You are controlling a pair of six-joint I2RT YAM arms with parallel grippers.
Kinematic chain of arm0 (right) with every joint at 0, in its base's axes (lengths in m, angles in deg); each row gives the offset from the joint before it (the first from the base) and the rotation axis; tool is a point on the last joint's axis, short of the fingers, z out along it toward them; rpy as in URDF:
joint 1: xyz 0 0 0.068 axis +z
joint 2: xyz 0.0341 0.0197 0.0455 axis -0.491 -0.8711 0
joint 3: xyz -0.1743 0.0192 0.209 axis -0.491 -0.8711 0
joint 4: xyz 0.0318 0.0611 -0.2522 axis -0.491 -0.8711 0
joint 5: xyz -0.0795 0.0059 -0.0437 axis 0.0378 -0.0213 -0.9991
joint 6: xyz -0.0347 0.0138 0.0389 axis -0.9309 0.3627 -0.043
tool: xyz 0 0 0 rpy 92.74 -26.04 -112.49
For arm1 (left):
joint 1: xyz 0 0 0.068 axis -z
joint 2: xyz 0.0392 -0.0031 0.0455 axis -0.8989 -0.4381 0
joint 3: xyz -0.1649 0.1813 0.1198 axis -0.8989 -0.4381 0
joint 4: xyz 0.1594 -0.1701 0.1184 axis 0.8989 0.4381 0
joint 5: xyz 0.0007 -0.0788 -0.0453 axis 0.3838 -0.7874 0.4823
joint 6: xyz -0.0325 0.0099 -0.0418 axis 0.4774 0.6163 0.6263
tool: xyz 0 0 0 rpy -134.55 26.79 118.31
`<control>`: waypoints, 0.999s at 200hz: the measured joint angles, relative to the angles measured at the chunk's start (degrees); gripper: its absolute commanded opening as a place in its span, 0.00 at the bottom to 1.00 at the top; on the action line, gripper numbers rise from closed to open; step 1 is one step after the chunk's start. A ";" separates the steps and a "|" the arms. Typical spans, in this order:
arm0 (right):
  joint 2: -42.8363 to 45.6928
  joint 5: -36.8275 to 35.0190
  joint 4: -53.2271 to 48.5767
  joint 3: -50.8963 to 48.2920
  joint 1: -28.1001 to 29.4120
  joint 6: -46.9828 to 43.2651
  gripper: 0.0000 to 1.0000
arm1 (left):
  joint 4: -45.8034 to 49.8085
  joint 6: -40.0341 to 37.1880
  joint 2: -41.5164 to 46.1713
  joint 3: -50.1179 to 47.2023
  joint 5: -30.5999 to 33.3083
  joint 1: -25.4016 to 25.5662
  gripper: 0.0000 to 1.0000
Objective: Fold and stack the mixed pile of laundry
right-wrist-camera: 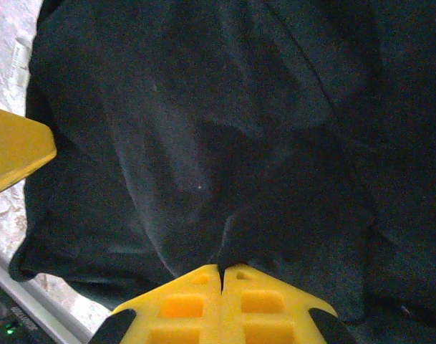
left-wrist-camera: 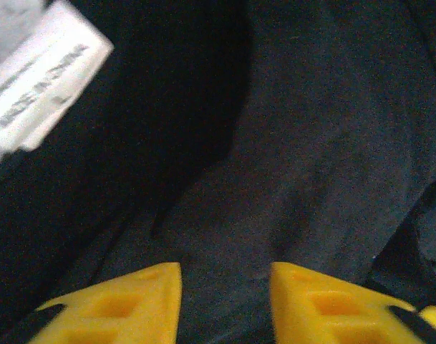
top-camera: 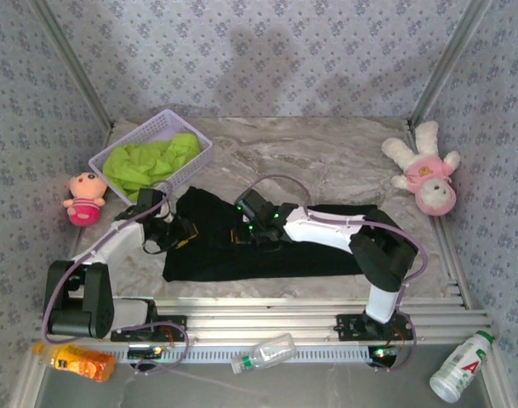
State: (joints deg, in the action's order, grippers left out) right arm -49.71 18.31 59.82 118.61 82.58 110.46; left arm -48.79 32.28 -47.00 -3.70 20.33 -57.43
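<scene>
The black T-shirt (top-camera: 267,255) is spread at the middle of the marble table (top-camera: 327,153), its near edge just short of the aluminium rail (top-camera: 310,308). Bare marble is left from 12 to 2 o'clock. The lime-green T-shirt (top-camera: 148,161) is bundled in the lavender basket (top-camera: 122,136) at 10 o'clock. The left gripper (left-wrist-camera: 225,287) is held parted over black cloth, gripping nothing — a white label (left-wrist-camera: 46,79) is seen at its 10 o'clock. The right gripper (right-wrist-camera: 223,276) is clenched on a ridge of the black T-shirt.
</scene>
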 measured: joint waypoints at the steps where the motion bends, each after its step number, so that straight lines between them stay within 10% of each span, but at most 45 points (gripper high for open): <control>1: 0.02 0.09 0.04 -0.04 -0.07 0.04 0.01 | -0.13 -0.13 0.00 0.00 0.02 0.07 0.22; 20: 0.04 1.33 0.72 -0.33 -0.76 0.83 0.01 | -0.85 -0.22 -0.28 0.07 0.39 0.28 0.00; 72: 0.50 3.02 1.27 -0.46 -2.19 2.38 0.01 | 1.88 -0.81 0.57 2.45 2.47 0.28 0.00; 117: 1.01 4.26 1.95 -1.18 -3.34 4.09 0.01 | 5.31 -1.81 2.16 3.23 7.76 0.28 0.45; 200: 0.94 5.22 3.96 -1.33 -5.68 7.02 0.01 | -1.66 0.94 -1.97 1.14 8.20 1.73 0.38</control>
State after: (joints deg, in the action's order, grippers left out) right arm -48.77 23.53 63.77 117.28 76.89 117.48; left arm -50.45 33.22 -48.97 -2.56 28.53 -55.70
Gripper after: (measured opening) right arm 0.052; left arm 0.388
